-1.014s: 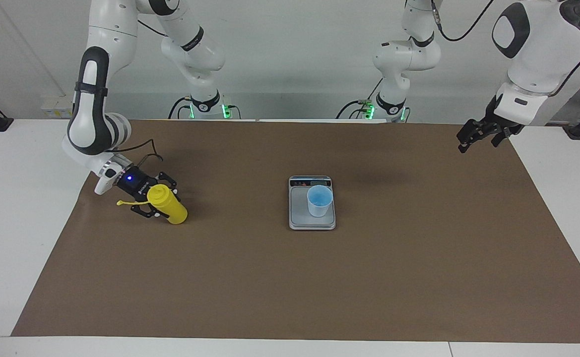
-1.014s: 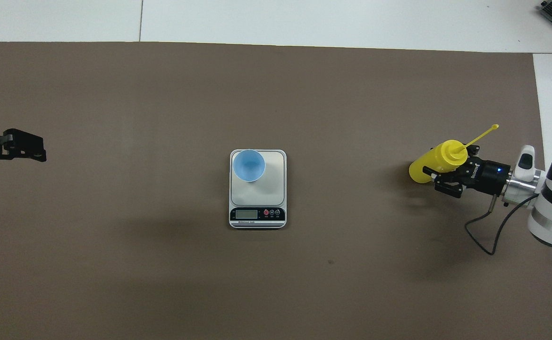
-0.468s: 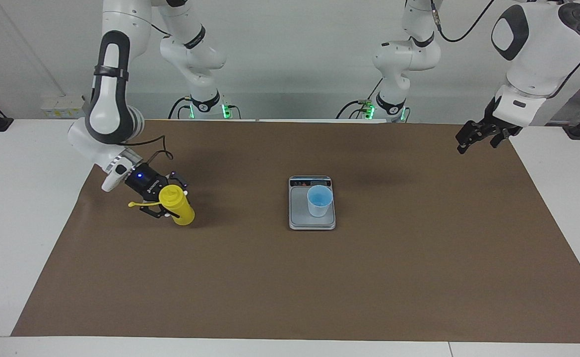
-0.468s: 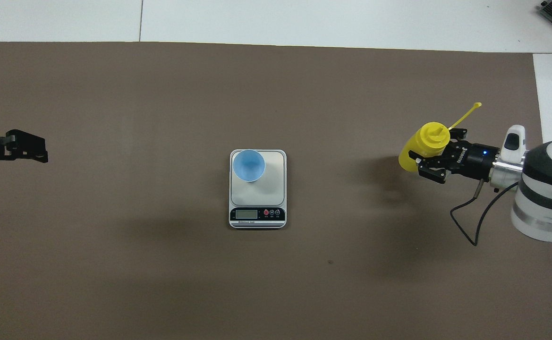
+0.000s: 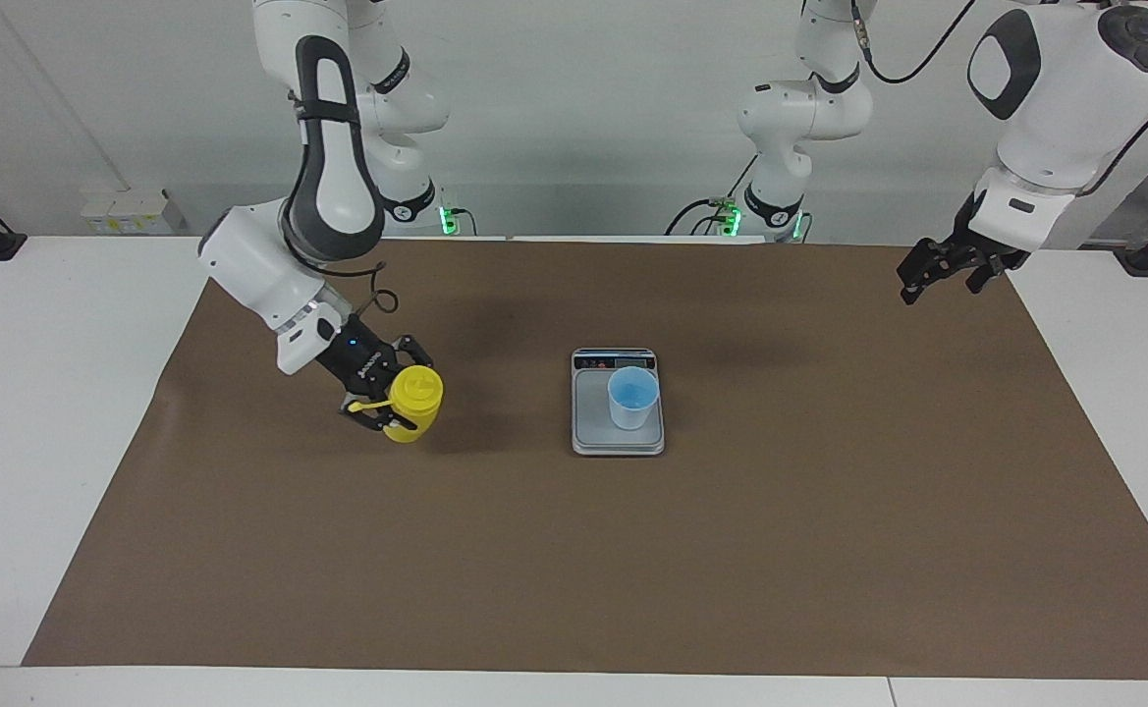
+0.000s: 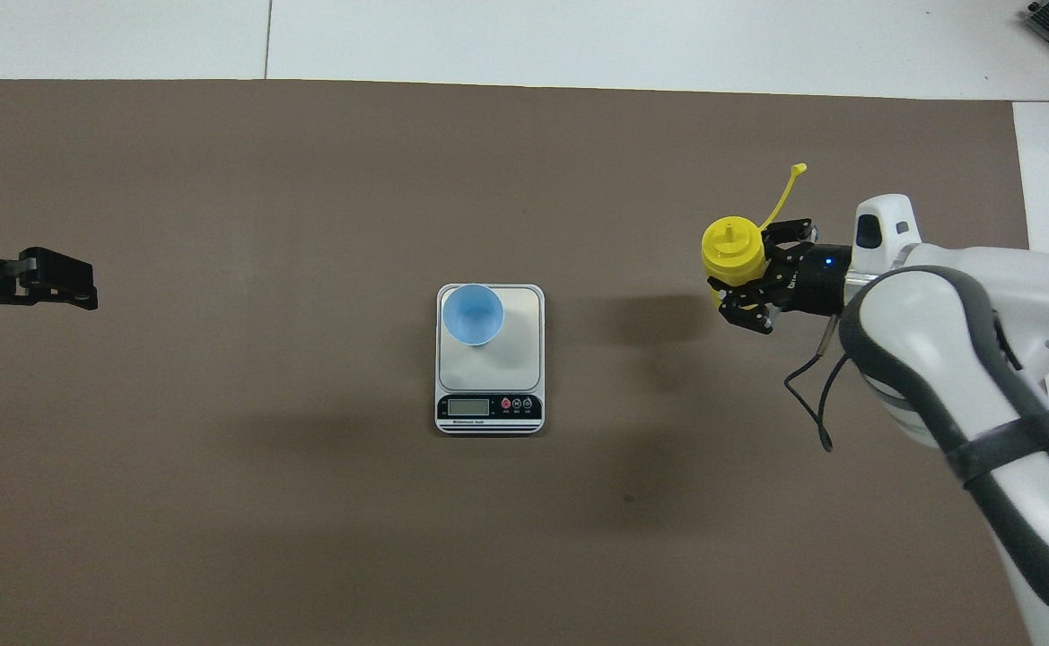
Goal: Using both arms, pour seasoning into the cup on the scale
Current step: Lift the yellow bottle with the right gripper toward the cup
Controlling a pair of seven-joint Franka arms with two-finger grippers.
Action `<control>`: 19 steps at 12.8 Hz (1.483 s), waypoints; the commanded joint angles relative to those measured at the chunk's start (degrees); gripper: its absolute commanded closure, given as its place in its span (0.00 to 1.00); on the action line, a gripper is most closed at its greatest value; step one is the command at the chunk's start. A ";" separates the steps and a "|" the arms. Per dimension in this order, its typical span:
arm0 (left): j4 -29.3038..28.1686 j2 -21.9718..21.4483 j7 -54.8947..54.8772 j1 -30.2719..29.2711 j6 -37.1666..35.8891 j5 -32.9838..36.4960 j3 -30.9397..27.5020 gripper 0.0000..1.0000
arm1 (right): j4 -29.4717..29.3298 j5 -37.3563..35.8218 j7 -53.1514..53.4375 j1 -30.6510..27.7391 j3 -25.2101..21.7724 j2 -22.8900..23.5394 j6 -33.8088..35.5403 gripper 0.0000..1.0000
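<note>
The yellow seasoning bottle [image 5: 415,401] is nearly upright in my right gripper [image 5: 395,405], which is shut on its body. It hangs over the brown paper between the scale and the right arm's end of the table. Its cap strap sticks out sideways. In the overhead view the bottle [image 6: 732,252] and right gripper [image 6: 747,285] show from above. The light-blue cup [image 5: 632,397] stands on the silver scale [image 5: 593,434], seen also in the overhead view as cup [image 6: 473,314] and scale [image 6: 517,357]. My left gripper [image 5: 945,271] waits open and empty over the left arm's end of the paper [image 6: 50,280].
Brown paper [image 5: 574,570] covers the white table [image 5: 33,412]. The scale's dark display strip [image 6: 488,408] faces the robots. A black cable [image 6: 811,404] loops under the right wrist.
My right gripper has lifted the bottle off the paper, turned it from tilted to nearly upright, and carried it toward the scale. The left gripper has barely moved.
</note>
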State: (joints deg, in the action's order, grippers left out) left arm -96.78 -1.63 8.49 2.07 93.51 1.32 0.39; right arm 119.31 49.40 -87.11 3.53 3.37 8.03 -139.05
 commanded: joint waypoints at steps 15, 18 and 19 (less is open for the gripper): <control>-1.39 -1.01 -4.00 -0.05 -0.52 -0.71 -0.74 0.00 | -11.47 -64.67 40.18 17.56 0.32 4.01 8.26 0.81; -1.48 -1.01 -3.91 -0.05 -0.52 -0.71 -0.74 0.00 | -11.73 -68.29 40.26 19.32 0.23 4.10 9.06 0.81; -1.39 -1.01 -3.91 -0.05 -0.60 -0.71 -0.82 0.00 | -12.08 -70.13 40.26 19.32 0.32 4.10 9.23 0.81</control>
State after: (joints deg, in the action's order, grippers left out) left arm -97.18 -1.63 4.74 2.01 93.45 1.32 -0.04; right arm 109.32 -17.39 -47.80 22.71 3.48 11.67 -131.46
